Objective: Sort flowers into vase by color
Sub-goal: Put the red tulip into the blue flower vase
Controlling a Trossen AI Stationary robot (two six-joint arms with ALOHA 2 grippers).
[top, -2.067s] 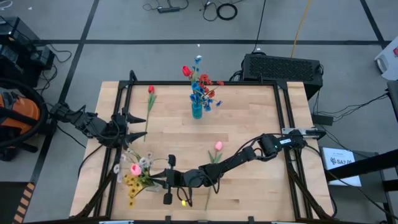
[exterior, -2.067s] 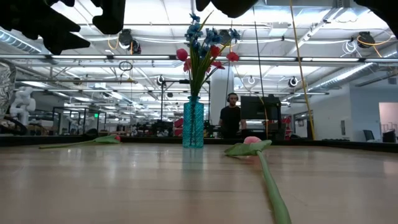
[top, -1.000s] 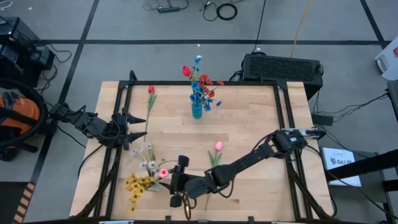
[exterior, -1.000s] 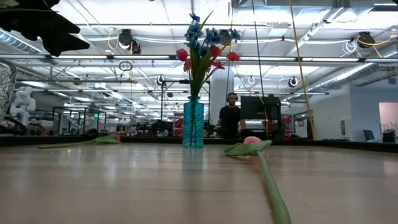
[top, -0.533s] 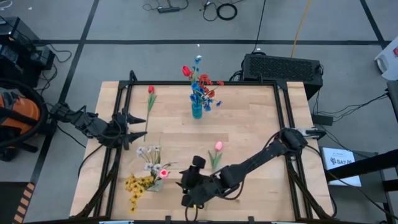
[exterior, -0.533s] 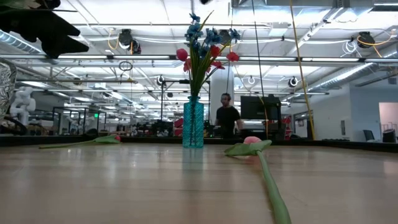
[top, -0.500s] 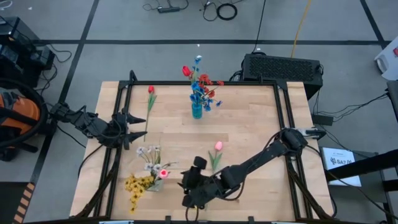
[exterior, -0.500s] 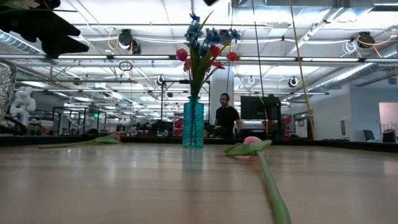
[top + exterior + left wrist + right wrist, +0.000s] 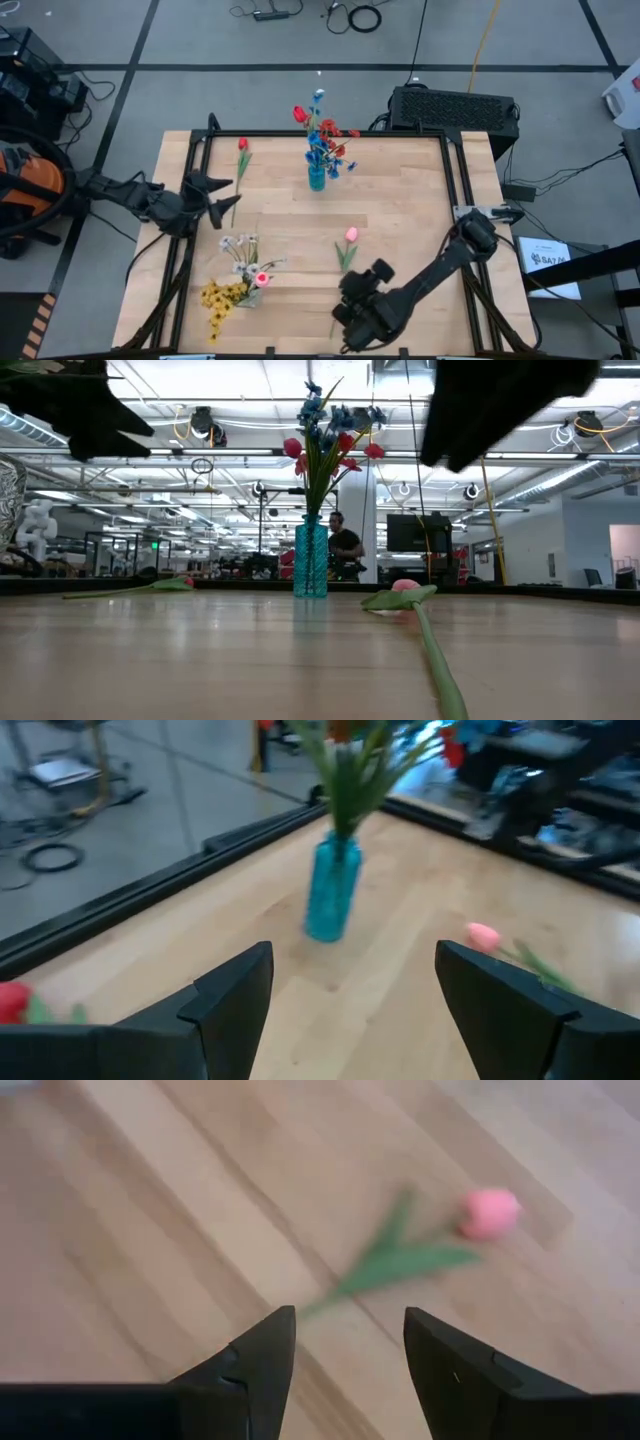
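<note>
A blue vase stands at the table's far middle and holds red and blue flowers. A red tulip lies at the far left. A pink tulip lies right of centre, its stem running toward the near edge. A bunch of white, pink and yellow flowers sits at the near left. My right gripper hovers open above the pink tulip's stem, its fingers clear of it. My left gripper waits open at the left edge, facing the vase.
Black frame rails run along the table's sides. Bare wood spreads between the vase and the right edge. A person stands in the room beyond the far edge.
My right gripper has drawn away from the near-left bunch and swept along the near edge toward the table's right, rolling its wrist, and now hangs over the pink tulip's stem. My left gripper has stayed in place and turned a little toward the far edge. The left stays open; the right has opened.
</note>
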